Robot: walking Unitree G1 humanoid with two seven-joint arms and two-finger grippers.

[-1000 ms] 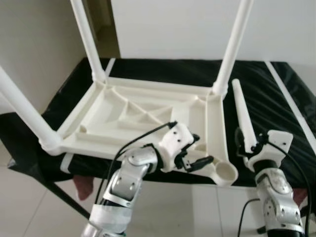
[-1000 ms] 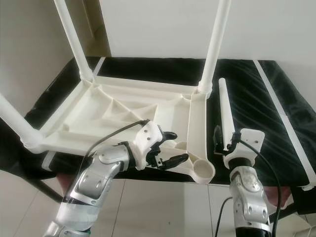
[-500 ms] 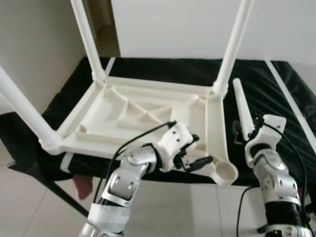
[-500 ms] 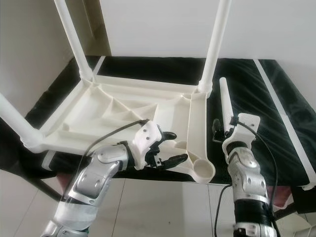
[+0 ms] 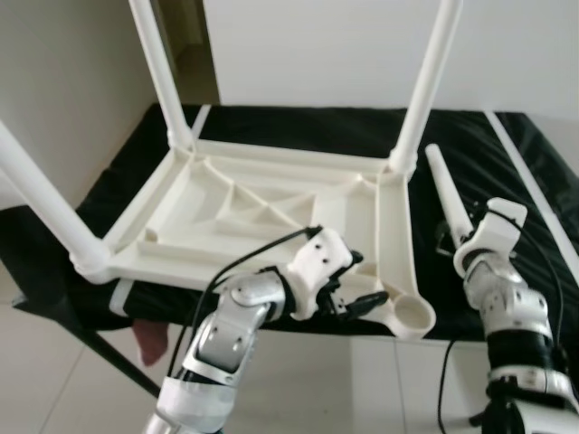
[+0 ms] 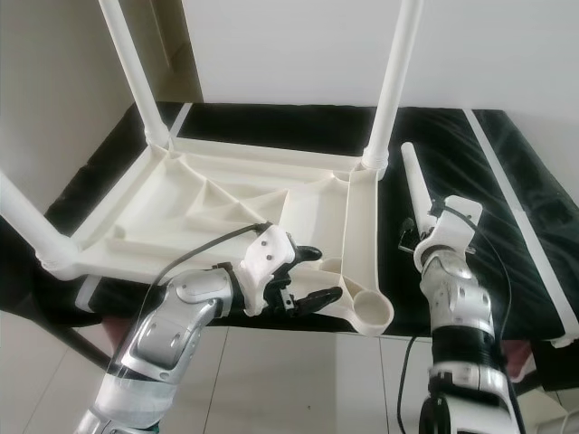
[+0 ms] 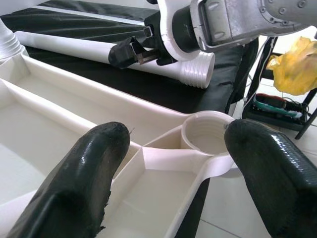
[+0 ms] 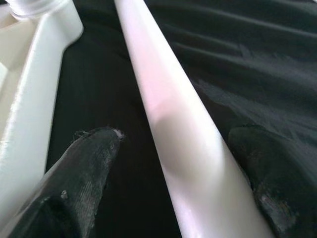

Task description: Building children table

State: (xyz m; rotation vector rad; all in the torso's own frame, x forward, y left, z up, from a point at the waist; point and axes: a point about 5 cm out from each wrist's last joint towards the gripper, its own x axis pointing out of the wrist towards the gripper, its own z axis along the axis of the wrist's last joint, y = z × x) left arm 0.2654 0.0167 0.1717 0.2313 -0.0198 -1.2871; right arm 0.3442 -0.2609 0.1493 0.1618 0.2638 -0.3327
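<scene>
A white plastic children's table (image 5: pixel 395 235) lies upside down on a black cloth, with three legs standing up. Its near right corner socket (image 5: pixel 415 315) is empty. My left gripper (image 5: pixel 366 278) is open at that corner, its fingers (image 7: pixel 94 163) spread over the frame ribs just beside the socket (image 7: pixel 208 136). A loose white leg (image 5: pixel 443 185) lies on the cloth to the right of the table. My right gripper (image 5: pixel 455 237) is open around it, one finger (image 8: pixel 89 163) on each side of the leg (image 8: pixel 173 114), partway up from its threaded end (image 7: pixel 198 72).
The black cloth (image 5: pixel 516 181) covers a low platform with white stripes near its edges. Tiled floor (image 5: pixel 362 389) lies in front of it and a wall stands behind. A red rag (image 5: pixel 152 339) hangs under the front edge. A yellow bag (image 7: pixel 297 64) sits on a stand to the right.
My right gripper has slid up along the loose leg, away from its threaded end, and the wrist has turned. The left gripper has stayed at the empty corner.
</scene>
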